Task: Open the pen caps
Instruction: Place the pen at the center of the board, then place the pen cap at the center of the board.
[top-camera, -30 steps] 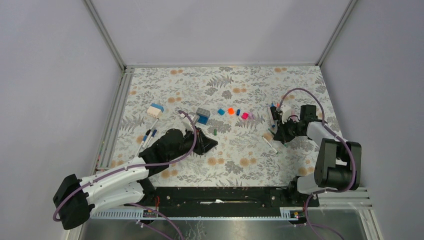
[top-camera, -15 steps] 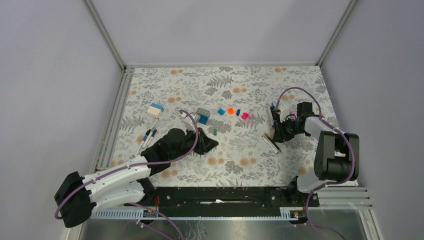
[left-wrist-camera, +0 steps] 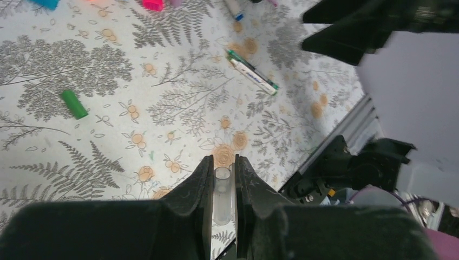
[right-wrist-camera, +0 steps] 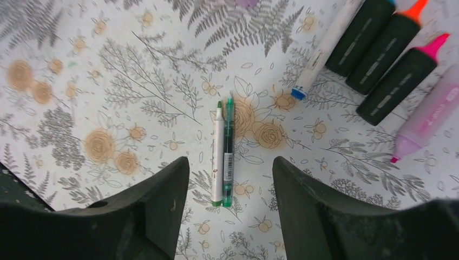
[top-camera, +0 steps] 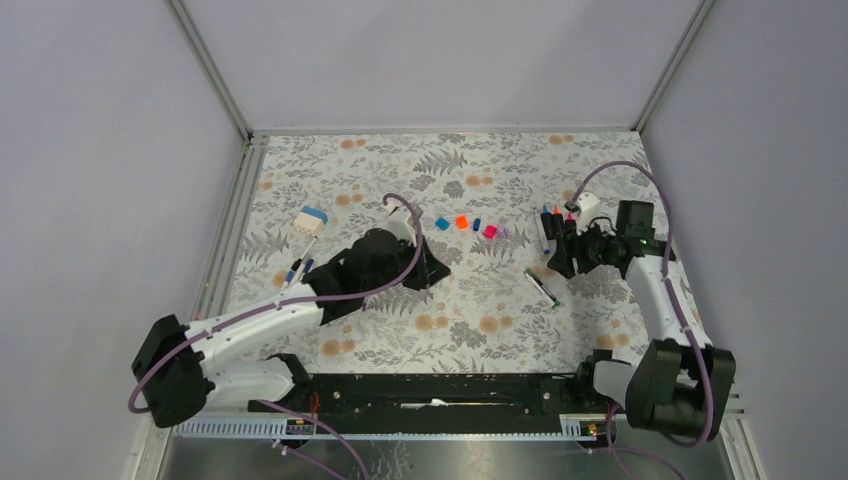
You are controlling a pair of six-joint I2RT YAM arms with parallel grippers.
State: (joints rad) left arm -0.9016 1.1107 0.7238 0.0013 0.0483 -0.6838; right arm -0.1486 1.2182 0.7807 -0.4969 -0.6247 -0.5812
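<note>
The left hand (left-wrist-camera: 222, 165) is pinched narrow on a small clear tube (left-wrist-camera: 222, 197) that stands between its fingers. Whether the tube is a cap cannot be told. This hand hangs over the middle of the floral-covered desk (top-camera: 480, 170). In its wrist view a green cap (left-wrist-camera: 74, 104) lies alone on the cloth to the left.

The right hand (right-wrist-camera: 230, 184) stands wide and holds nothing. Directly below its gap two thin pens lie side by side and touching: a white pen (right-wrist-camera: 217, 157) and a green pen (right-wrist-camera: 228, 146).

To the upper right of them is a row of uncapped highlighters (right-wrist-camera: 392, 70): dark barrels, two of them tipped orange and pink, and one pale pink barrel. A white marker with a blue tip (right-wrist-camera: 319, 57) lies beside the row.

In the top view the loose caps sit in a short line between the two hands — a blue cap (top-camera: 441, 223), an orange cap (top-camera: 461, 222), a slim dark-blue cap (top-camera: 477, 224) and a pink cap (top-camera: 489, 231). All are apart from the barrels.

Farther left a white-and-blue block (top-camera: 312, 219) lies on the desk, with two more thin pens (top-camera: 297, 270) just below it, near the left arm.
</note>
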